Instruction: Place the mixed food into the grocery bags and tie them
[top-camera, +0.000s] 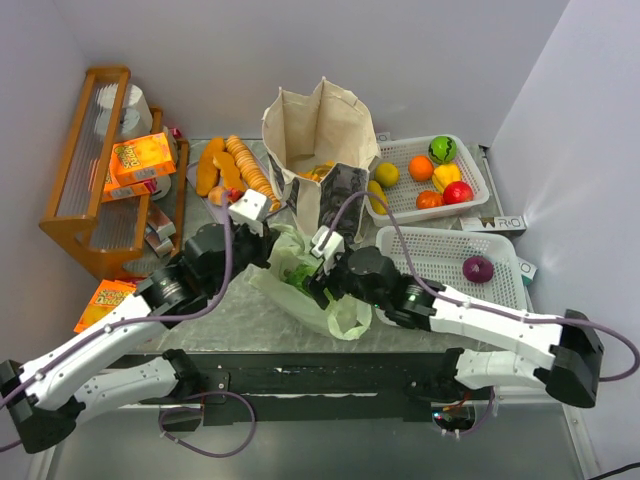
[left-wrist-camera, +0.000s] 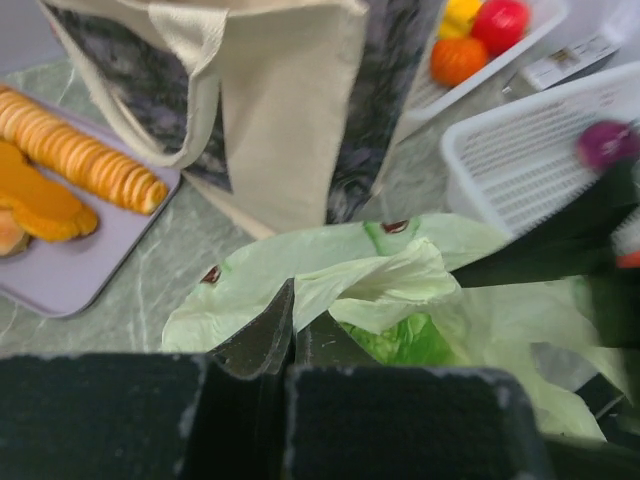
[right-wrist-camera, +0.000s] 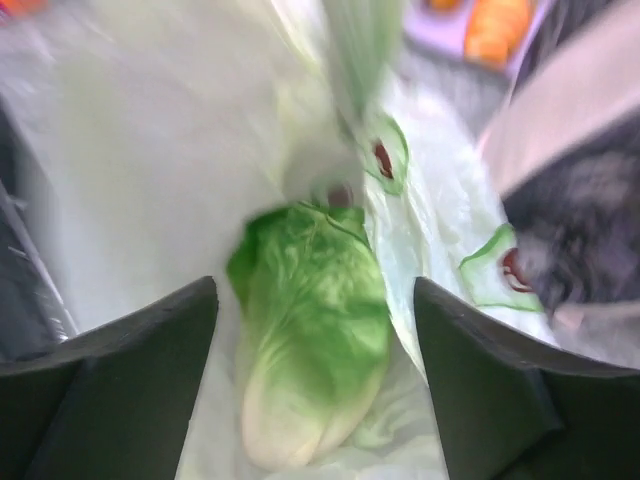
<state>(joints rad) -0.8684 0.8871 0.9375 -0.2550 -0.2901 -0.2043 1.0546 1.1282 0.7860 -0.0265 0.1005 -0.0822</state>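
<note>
Two end effectors, one open bag; entries by view.

**Top external.**
- The pale-green bag (top-camera: 335, 305) lies mid-table (top-camera: 245, 318), with the canvas tote (top-camera: 320, 130) upright at its 12 o'clock.
- The left end effector (top-camera: 262, 232) sits at the bag's 10 o'clock rim, and the right end effector (top-camera: 322, 262) is over the mouth.
- The table surface is mottled grey-green.
- Around the bag:
  - fruit basket (top-camera: 405, 150) at 2 o'clock
  - second basket (top-camera: 440, 255) at 3 o'clock
  - bread loaves (top-camera: 210, 165) at 11 o'clock
  - wooden rack (top-camera: 85, 200) at 10 o'clock
- Pale walls (top-camera: 200, 60) close in at the back and both sides, so you have little room to swing wide.

**Left wrist.**
- The fingers (left-wrist-camera: 262, 340) are pressed together, apparently pinching the bag's film.
- Hold that rim high and taut so the mouth stays wide.

**Right wrist** (blurred).
- The fingers (right-wrist-camera: 120, 370) are spread apart.
- The cabbage (right-wrist-camera: 310, 370) lies below and between them inside the bag, ungripped.
- Judged deposited: withdraw straight up through the mouth and avoid dragging the film.
</note>
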